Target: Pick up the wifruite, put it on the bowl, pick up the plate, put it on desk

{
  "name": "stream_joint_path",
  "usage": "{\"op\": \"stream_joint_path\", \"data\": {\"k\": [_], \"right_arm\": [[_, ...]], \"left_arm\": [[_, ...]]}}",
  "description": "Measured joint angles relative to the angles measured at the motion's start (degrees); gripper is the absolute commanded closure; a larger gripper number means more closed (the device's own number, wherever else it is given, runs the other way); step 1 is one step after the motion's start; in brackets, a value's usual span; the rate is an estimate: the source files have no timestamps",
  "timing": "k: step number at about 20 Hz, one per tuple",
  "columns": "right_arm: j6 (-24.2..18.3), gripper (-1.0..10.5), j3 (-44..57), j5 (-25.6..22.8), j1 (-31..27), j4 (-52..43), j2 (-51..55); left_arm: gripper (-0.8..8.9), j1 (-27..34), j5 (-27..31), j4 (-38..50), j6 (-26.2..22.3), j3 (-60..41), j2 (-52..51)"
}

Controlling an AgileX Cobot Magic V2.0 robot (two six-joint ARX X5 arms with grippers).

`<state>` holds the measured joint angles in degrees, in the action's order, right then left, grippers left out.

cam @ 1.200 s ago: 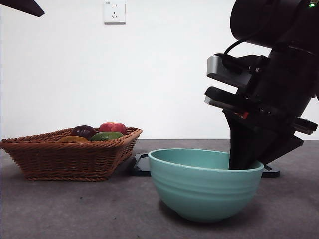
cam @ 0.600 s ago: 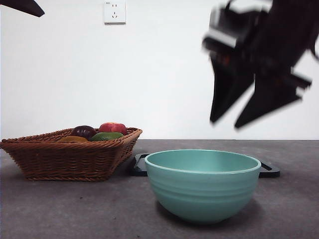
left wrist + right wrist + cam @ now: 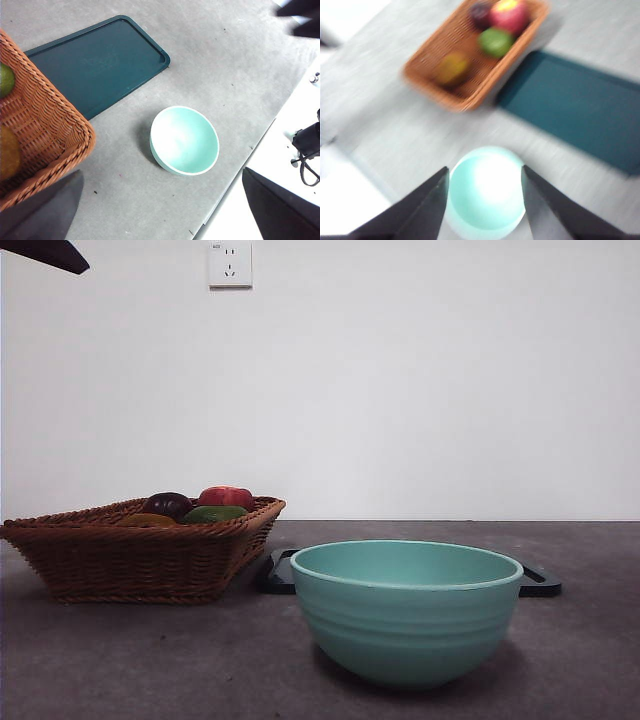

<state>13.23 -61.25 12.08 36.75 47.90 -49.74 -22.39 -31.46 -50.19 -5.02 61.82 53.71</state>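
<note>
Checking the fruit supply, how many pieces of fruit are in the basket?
4, all in the basket: a red one, a dark purple one, a green one, a yellowish one. More may be hidden.

**Bystanders on the tabletop**

Brown wicker basket – rectangular, sloped woven sides, standing upright. Inside it, four pieces of fruit: a dark purple one, a red one with a yellowish patch showing from above, a green one lying in front of the red, and a dull yellow-brown one apart from the rest near the opposite side.

Dark rectangular tray – flat, raised rim, rounded corners, nothing on it. One corner sits just beside the basket's side.

White wall behind – a white socket plate high up
</note>
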Motion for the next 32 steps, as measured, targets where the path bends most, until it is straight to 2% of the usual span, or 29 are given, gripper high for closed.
{"op": "stream_joint_path", "data": {"k": [4,13,14,16,17,32], "right_arm": [[-0.39,7.2,0.00,-0.20,0.00,9.51,5.33],[-0.85,7.2,0.00,-0.20,0.00,10.01,5.70],[-0.85,7.4,0.00,-0.20,0.00,10.01,5.70],[-0.90,9.5,0.00,-0.17,0.00,10.01,5.70],[-1.03,9.4,0.00,-0.20,0.00,10.01,5.70],[-1.07,9.4,0.00,-0.22,0.00,7.58,5.70]], "left_arm": [[3.22,0.00,-0.02,-0.44,0.00,0.00,0.00],[3.37,0.00,0.00,-0.44,0.02,0.00,0.00],[4.14,0.00,-0.02,-0.44,0.00,0.00,0.00],[7.02,0.00,-0.02,-0.42,0.00,0.00,0.00],[8.15,0.00,-0.02,-0.42,0.00,0.00,0.00],[7.95,0.00,-0.02,-0.42,0.02,0.00,0.00]]}}
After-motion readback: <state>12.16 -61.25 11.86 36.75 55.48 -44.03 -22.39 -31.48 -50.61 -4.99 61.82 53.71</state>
